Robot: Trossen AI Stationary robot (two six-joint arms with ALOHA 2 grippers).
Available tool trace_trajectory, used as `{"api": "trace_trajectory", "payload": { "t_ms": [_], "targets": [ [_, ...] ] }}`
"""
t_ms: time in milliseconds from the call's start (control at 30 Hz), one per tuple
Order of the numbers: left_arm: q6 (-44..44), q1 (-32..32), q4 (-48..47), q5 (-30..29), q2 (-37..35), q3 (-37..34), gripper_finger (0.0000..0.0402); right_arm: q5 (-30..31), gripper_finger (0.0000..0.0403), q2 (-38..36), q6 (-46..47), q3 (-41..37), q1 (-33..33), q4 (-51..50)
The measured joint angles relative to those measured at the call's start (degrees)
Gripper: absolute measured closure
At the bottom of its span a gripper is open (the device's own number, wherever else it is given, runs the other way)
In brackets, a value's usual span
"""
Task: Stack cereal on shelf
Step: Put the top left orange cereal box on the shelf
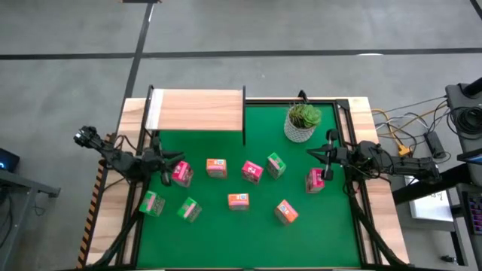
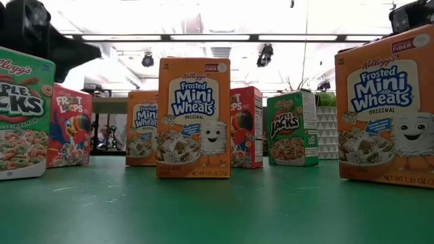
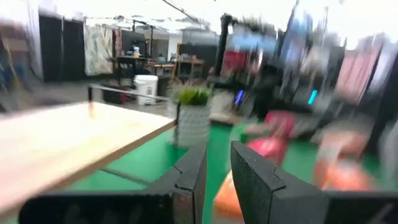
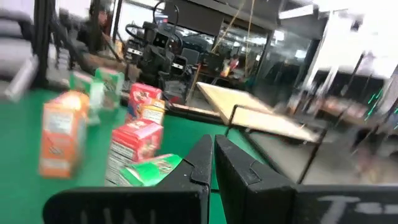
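A: From above, where do things stand?

B: The shelf (image 1: 199, 110) sits at the far left of the green surface (image 1: 248, 237), its plank top bare. Nine cereal boxes (image 1: 239, 200) are scattered across the middle and near part, none on the shelf. A potted plant (image 1: 303, 122) stands far right, just beside the shelf's right end. The near strip of the surface is open.

A: And the arms?

B: The left tool (image 1: 175, 164) is over the left side, next to a pink box (image 1: 181, 174); whether it touches it I cannot tell. The right tool (image 1: 326, 162) hangs at the right, near another pink box (image 1: 315, 181), fingers pressed together and empty.

A: The low view?

B: Boxes stand upright in a loose row: an orange box (image 2: 194, 117) in the centre, another orange box (image 2: 385, 107) near right, a green box (image 2: 25, 112) near left. Gaps between them are narrow.

A: Left wrist view?

B: Its fingers (image 3: 189, 177) stand narrowly apart with nothing between them; the shelf plank runs alongside, the plant beyond.

A: Right wrist view?

B: Its fingers (image 4: 199, 163) are together; boxes crowd one side, the shelf is farther off.
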Motion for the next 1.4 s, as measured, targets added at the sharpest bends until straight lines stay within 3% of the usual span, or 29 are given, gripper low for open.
{"api": "trace_trajectory", "payload": {
  "t_ms": [67, 133, 333, 467, 733, 1100, 1400],
  "targets": [
    [-8.28, 0.04, 3.63, -0.05, 0.02, 0.00, 0.0345, -0.18, 0.0394, 0.04, 13.40, 0.01, 0.00, 0.25],
    [-9.26, 0.37, 8.05, -0.36, 0.00, 0.00, 0.0345, 1.92, 0.0394, 0.05, 22.26, 0.00, 0.00, 2.63],
    [-4.20, 0.61, 19.15, -1.31, 0.00, 0.00, 0.0345, 9.28, 0.0394, 0.11, 24.65, 0.00, -0.01, 13.65],
    [-4.55, 0.61, 20.33, -2.48, 0.00, 0.00, 0.0345, 9.21, 0.0394, 0.39, 20.45, 0.00, 0.00, 17.35],
    [-4.78, 0.61, 21.08, 2.95, 2.98, 3.33, 0.0345, 9.27, 0.0394, 3.83, 16.08, 1.56, 0.00, 22.89],
    [2.94, 0.61, 20.49, 2.93, 22.71, 18.79, 0.0345, 9.31, 0.0394, 16.12, 6.20, 12.51, -0.02, 23.23],
    [-0.99, 1.80, -2.29, -0.51, 37.69, 34.74, 0.0345, 8.81, 0.0394, 21.85, 3.59, 17.95, -0.02, 22.29]
  ]
}}
